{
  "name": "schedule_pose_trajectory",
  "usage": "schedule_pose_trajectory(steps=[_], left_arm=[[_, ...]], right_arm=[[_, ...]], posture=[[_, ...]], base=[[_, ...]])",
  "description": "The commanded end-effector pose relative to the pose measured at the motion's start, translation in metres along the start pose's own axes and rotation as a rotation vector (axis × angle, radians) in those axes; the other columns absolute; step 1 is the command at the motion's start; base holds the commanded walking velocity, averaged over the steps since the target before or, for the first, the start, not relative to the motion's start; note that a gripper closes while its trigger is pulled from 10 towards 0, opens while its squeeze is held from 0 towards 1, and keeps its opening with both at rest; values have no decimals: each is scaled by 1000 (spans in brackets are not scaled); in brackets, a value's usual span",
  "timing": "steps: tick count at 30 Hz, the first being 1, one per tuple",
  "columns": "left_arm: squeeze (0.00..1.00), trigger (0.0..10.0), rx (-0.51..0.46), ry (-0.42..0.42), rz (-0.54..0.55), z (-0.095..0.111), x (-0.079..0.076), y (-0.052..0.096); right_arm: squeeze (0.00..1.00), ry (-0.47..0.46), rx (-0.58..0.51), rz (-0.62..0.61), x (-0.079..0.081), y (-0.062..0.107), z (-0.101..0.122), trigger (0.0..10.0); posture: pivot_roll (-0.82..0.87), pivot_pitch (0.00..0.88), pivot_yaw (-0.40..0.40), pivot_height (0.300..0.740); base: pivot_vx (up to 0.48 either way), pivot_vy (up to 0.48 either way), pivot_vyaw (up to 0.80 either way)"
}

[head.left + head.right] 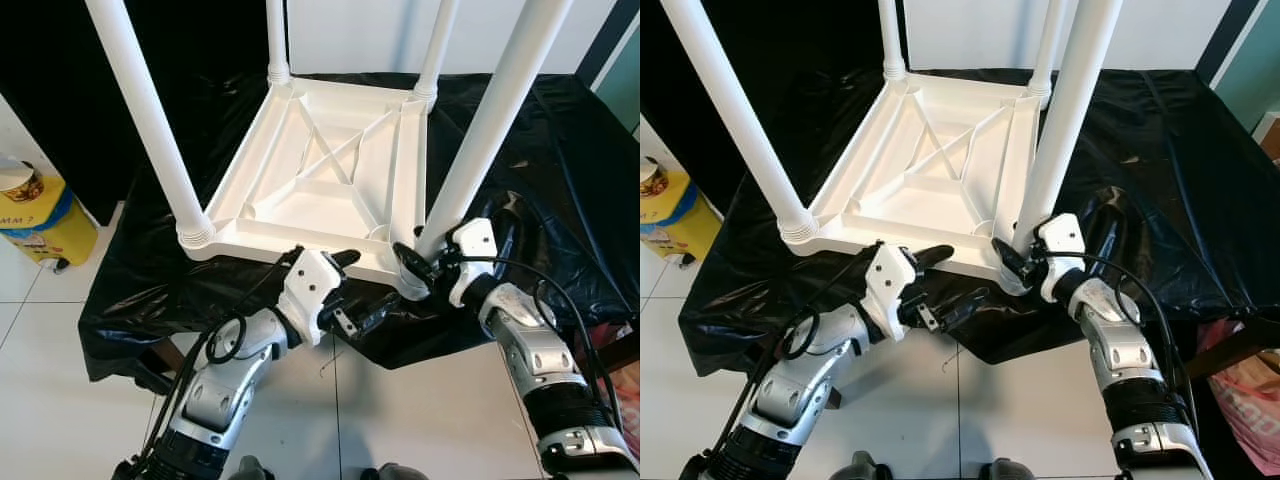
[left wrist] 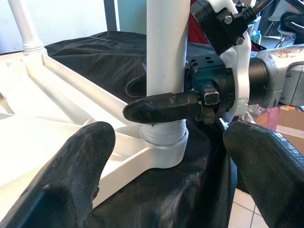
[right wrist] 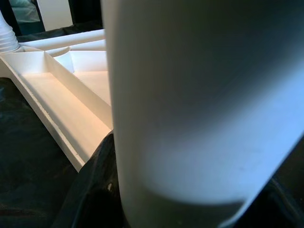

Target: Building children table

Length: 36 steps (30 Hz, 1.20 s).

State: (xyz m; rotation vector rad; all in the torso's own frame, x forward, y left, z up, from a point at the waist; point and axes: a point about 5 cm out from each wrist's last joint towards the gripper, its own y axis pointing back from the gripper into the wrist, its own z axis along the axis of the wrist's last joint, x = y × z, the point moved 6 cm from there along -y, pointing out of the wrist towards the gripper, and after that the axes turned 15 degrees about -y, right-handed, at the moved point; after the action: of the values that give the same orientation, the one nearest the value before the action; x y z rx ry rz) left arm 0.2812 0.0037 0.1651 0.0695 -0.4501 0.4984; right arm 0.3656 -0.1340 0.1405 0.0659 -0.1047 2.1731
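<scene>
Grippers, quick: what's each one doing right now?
Left gripper: open, holding nothing, by the near edge of the upturned white table.
Right gripper: shut on the near right table leg, at its base.

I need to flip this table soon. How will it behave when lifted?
The upturned white table looks like thin ribbed plastic, so probably light and stiff. Its smooth legs may slip in the jaws. With tall legs, it likely tips easily on the black cloth.
</scene>
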Motion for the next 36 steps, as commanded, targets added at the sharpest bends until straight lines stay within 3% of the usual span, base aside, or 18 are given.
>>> schedule_pose_trajectory(steps=[1, 2, 3, 16, 21, 27, 36], left_arm=[[0, 10000, 21, -8, 48, -2, 5, 0], [0, 10000, 21, -8, 48, -2, 5, 0], [0, 10000, 20, -7, 46, -2, 5, 0], [0, 10000, 19, -4, 43, -2, 3, -1], [0, 10000, 19, -4, 39, -2, 3, -1], [0, 10000, 26, -8, 31, -4, 1, 0], [0, 10000, 6, 7, 36, 0, 3, -2]], right_arm=[[0, 4, 47, 19, 1, 1, -11, 3529], [0, 4, 47, 19, 1, 1, -11, 3529], [0, -4, 47, 16, 0, 1, -11, 10000], [0, -7, 7, -72, 4, 4, -13, 10000], [0, 12, 7, -206, -3, 4, -17, 10000], [0, -26, -12, -359, -8, 8, -22, 10000], [0, -67, -32, -483, 2, 9, -29, 10000]], posture=[[39, 90, -34, 740], [39, 90, -34, 740], [37, 91, -34, 740], [28, 97, -32, 740], [27, 97, -31, 740], [30, 95, -30, 740], [30, 90, -30, 740]], base=[[0, 0, 0], [0, 0, 0], [0, 0, 0], [0, 0, 0], [0, 0, 0], [0, 0, 0], [0, 0, 0]])
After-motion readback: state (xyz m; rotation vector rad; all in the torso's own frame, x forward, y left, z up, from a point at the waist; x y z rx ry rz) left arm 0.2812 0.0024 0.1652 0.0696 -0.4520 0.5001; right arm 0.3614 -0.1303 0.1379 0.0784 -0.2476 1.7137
